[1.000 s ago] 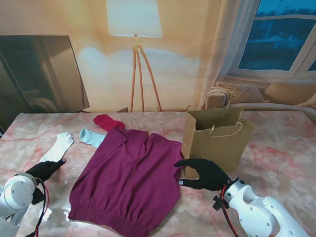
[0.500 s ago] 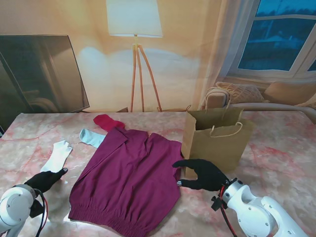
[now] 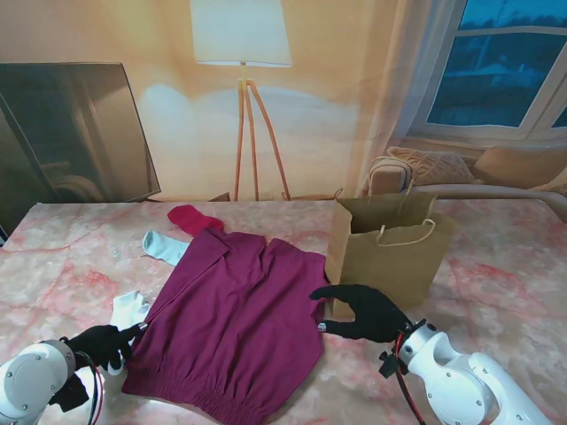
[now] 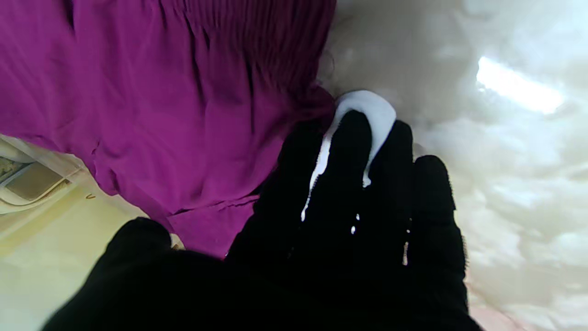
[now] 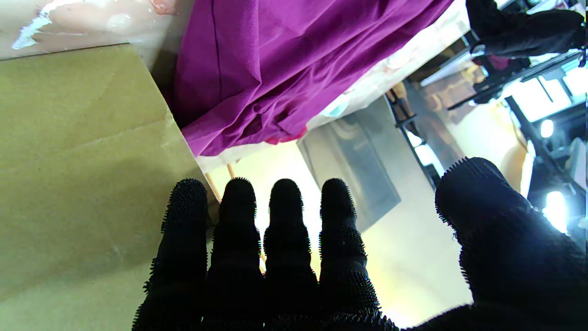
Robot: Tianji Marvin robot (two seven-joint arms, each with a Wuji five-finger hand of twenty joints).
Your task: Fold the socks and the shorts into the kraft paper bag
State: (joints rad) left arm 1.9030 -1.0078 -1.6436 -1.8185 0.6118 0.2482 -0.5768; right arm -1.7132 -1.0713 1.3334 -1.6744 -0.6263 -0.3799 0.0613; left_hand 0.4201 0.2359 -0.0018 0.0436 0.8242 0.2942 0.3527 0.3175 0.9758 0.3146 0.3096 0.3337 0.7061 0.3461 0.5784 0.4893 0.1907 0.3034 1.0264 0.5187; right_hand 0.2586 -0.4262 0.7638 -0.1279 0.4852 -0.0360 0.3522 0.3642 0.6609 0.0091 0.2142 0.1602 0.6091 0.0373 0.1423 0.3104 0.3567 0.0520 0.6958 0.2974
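I am laying my left fingers over the white sock (image 3: 129, 307), touching the shorts' (image 3: 232, 319) near-left edge. Right hand (image 3: 368, 312) is hovering open, fingers spread, at their right edge beside the bag (image 3: 390, 252). Blue sock (image 3: 165, 246) and red sock (image 3: 195, 218) are lying beyond the shorts. Best folding the sock flat, clear of the fabric.

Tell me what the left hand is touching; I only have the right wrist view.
Observer: The left hand has its fingers laid over the white sock, right beside the waistband corner of the magenta shorts.
Operator: Report the other socks.
Observer: A light blue sock and a red sock lie at the far edge of the shorts, untouched.
Operator: Confirm the bag is standing.
Observer: The kraft paper bag stands upright with its mouth open, and the right hand hovers open in front of it.
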